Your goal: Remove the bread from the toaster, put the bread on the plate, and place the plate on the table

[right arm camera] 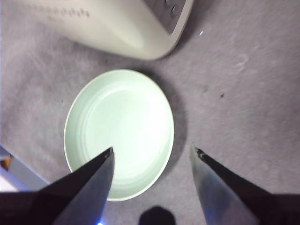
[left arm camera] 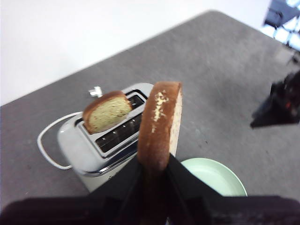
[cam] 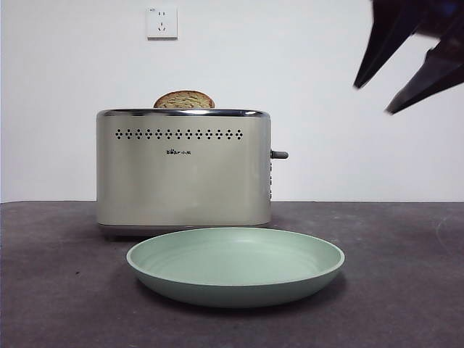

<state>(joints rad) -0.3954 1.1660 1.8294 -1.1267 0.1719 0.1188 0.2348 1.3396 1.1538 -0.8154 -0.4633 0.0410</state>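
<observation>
The bread (left arm camera: 159,124), a brown-crusted slice seen edge-on, hangs in the air above the toaster (left arm camera: 89,150) with my left gripper (left arm camera: 155,161) shut on its lower part. This gripper and its slice are out of the front view. The cream toaster (cam: 183,170) stands on the table (cam: 406,290). In front of it the mint-green plate (cam: 235,264) lies flat and empty. My right gripper (cam: 373,100) hangs open at the upper right, high over the table. In the right wrist view its jaws (right arm camera: 152,149) spread wide above the plate (right arm camera: 119,131).
A second slice (cam: 184,100) pokes its domed top out of the toaster slot. A white cord (left arm camera: 47,145) loops on the table behind the toaster. A wall socket (cam: 162,22) sits on the white wall beyond the table's back edge.
</observation>
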